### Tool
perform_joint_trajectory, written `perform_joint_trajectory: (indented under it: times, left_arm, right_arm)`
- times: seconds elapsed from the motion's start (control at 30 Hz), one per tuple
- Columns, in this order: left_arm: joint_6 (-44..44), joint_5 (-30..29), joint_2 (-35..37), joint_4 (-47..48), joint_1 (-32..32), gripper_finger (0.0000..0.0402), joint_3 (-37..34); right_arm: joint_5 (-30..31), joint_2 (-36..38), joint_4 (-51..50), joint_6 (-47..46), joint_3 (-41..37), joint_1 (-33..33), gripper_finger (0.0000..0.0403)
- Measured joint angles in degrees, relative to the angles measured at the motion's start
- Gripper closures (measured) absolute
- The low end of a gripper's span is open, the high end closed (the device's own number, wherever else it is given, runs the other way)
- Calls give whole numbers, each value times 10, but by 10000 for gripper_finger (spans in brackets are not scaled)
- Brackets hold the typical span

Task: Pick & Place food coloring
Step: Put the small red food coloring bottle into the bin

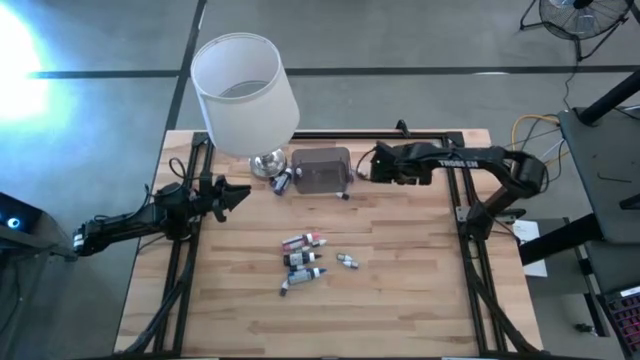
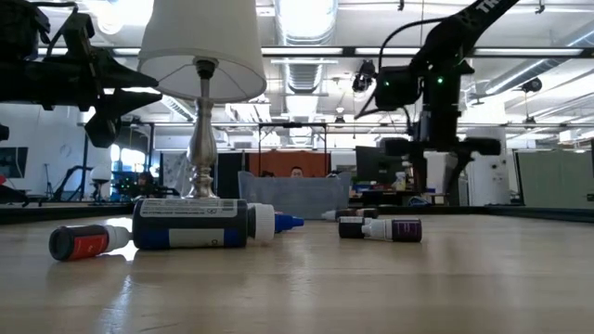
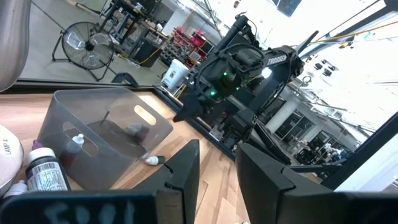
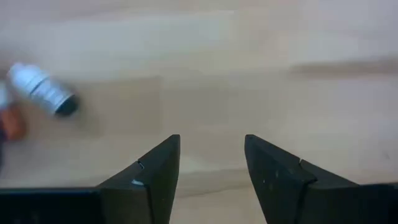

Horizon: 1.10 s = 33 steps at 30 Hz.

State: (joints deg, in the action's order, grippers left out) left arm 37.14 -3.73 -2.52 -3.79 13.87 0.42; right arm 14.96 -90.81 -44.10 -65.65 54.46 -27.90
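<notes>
A: Which step is in hand?

B: A between-bottles moment, I'd judge. The right tool (image 1: 395,177) hangs above the table (image 1: 420,300) at about one o'clock from the middle, just beside the translucent grey box (image 1: 322,170). Its wrist view shows its two fingers (image 4: 155,171) parted with bare wood between them, so it carries nothing.

A: And the food coloring?

B: Most of it lies loose in a cluster of small dropper bottles (image 1: 303,258) near the table's middle, toward six o'clock from the box, with a stray pair (image 1: 347,261) just beside it at three o'clock. A few more bottles (image 1: 283,180) lie at the lamp's chrome base (image 1: 266,163), at nine o'clock of the box, and at least one whitish-capped bottle (image 3: 77,142) shows through the box wall.

A: The left arm?

B: It waits at the table's nine o'clock edge, its left tool (image 1: 238,193) slightly parted and empty.

A: What does the next move call for?

B: Probably swinging the right tool toward six o'clock, over the cluster, lining the fingers across one bottle and coming down. They're tiny, round and lying on their sides, so one could roll away.

A: Any writing?

B: "TROSSEN" on the right arm (image 1: 460,158), partly legible. The lamp base carries a sticker reading "LAMP 4" (image 3: 10,151). The bottle labels have print too small to read.
</notes>
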Motion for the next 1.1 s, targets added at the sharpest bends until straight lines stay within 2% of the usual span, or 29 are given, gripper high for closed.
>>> perform_joint_trajectory:
  times: [0.17,0.23,0.3,0.37,0.53,0.73,0.93,1.1]
  left_arm:
    - [0,0,0,0,0,316,0]
    - [0,0,0,0,0,317,0]
    - [0,0,0,0,0,317,0]
    - [0,0,0,0,0,316,0]
    - [0,0,0,0,0,316,0]
    - [0,0,0,0,0,316,0]
    - [0,0,0,0,0,317,0]
    - [0,0,0,0,0,316,0]
  right_arm:
    - [3,-9,34,-52,17,-14,237]
    - [-29,-15,78,4,17,-32,241]
    - [-93,-28,140,67,17,-54,244]
    - [-136,-46,171,75,21,-71,246]
    - [-134,-100,174,48,65,-73,254]
    - [-149,-178,166,103,174,-47,269]
    - [-147,-259,81,162,298,-40,278]
    - [-110,-303,-2,200,373,-40,275]
